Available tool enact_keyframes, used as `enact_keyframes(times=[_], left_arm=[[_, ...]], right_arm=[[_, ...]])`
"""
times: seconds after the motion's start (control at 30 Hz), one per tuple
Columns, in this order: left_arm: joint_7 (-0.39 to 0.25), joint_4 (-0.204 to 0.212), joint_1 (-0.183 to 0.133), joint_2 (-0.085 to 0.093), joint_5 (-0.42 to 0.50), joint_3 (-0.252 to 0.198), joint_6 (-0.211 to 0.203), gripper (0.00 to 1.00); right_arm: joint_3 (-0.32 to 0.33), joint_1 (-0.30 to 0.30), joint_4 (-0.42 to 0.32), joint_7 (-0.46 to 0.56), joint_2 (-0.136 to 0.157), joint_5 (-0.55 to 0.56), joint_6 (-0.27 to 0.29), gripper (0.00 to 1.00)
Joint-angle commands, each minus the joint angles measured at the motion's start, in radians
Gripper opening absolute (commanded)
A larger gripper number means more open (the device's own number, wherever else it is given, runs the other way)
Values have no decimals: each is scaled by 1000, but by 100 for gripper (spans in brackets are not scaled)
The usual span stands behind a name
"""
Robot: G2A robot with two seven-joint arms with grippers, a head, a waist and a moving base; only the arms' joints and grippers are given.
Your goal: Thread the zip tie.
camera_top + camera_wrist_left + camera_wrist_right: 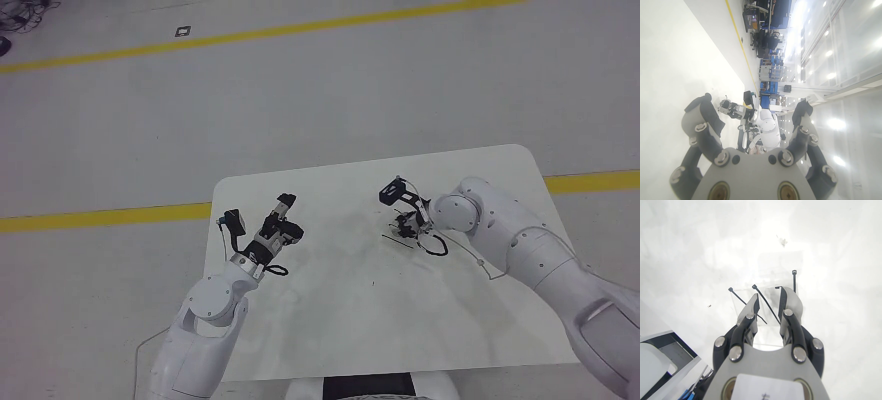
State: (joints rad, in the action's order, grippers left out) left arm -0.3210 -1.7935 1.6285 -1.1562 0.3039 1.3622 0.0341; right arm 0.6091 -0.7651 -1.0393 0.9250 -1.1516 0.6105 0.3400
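Three black zip ties lie on a clear plate [780,262] on the white table [340,300]. The middle zip tie [765,302] runs slantwise between my right gripper's [768,291] open fingers, which hang just above it. A second zip tie [737,296] crosses under one finger, and a third zip tie [794,281] lies straight beyond the other finger. In the top view the right gripper [405,226] hovers over the ties [400,238] at the table's middle right. My left gripper [755,100] is open and holds nothing, raised over the table's left part [285,222].
The left wrist view catches the right arm's gripper [728,108] farther off, down at the table. Small specks of debris [783,242] lie on the table beyond the plate. Bare table stretches between the two arms and toward the front edge.
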Motion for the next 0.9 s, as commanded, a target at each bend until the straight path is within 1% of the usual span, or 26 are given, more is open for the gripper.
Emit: enact_keyframes(times=[0.0, 0.1, 0.17, 0.23, 0.4, 0.6, 0.87], left_arm=[[0, 0, 0, 0, 0, 0, 0, 100], [0, 0, 0, 0, 0, 0, 0, 100], [0, 0, 0, 0, 0, 0, 0, 100], [0, 0, 0, 0, 0, 0, 0, 100], [0, 0, 0, 0, 0, 0, 0, 100], [0, 0, 0, 0, 0, 0, 0, 100], [0, 0, 0, 0, 0, 0, 0, 100]], right_arm=[[-6, 4, 3, -3, 1, -8, 0, 19], [-14, 8, 6, -8, 3, -21, 0, 18], [-20, 10, 8, -13, 6, -31, 0, 13], [-25, 12, 8, -16, 8, -37, 0, 11], [-37, 16, 6, -24, 16, -51, 0, 11], [-46, 19, 2, -31, 25, -62, 0, 14], [-56, 21, -8, -36, 38, -76, 0, 12]])
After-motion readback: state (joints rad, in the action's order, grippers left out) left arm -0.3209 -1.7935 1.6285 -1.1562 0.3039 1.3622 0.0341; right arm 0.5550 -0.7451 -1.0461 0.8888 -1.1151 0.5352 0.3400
